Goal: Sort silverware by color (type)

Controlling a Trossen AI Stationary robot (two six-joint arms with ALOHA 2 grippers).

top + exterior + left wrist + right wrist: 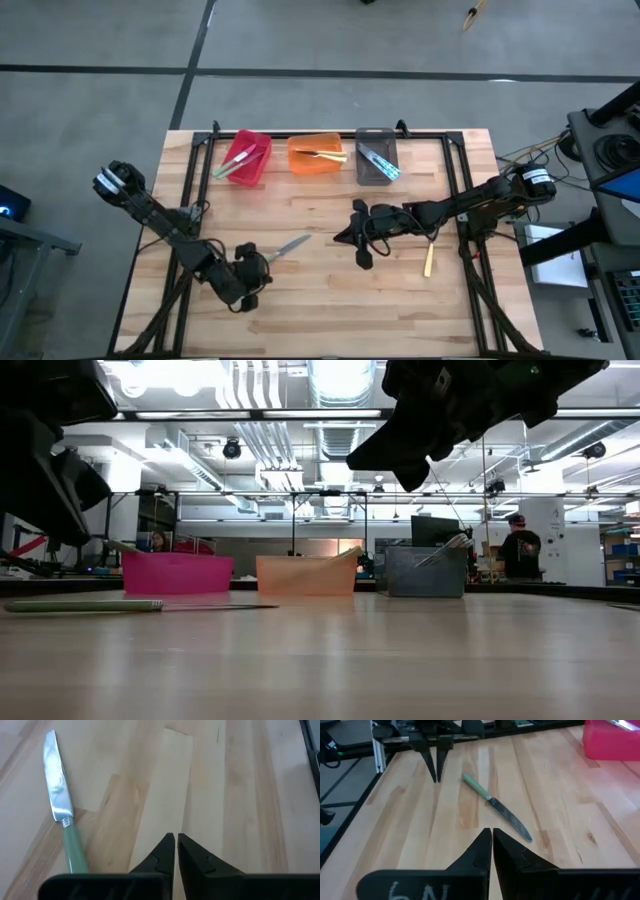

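Note:
A knife (287, 246) with a green handle and silver blade lies flat on the wooden table, left of centre; it also shows in the left wrist view as knife (61, 810) and in the right wrist view as knife (496, 807). My left gripper (266, 266) is shut and hovers just beside the knife's handle end, touching nothing; it shows again as left gripper (436, 775). My right gripper (341, 238) is shut too, up over the middle of the table, right of the knife's blade tip. A yellow-handled utensil (429, 260) lies under my right arm.
Three bins stand in a row along the far edge: a red bin (247, 158) with green-handled utensils, an orange bin (316, 156) with yellow-handled ones, a grey bin (377, 157) with blue-handled ones. Bare wood lies between the grippers and the near edge. A person (518, 550) stands far behind the table.

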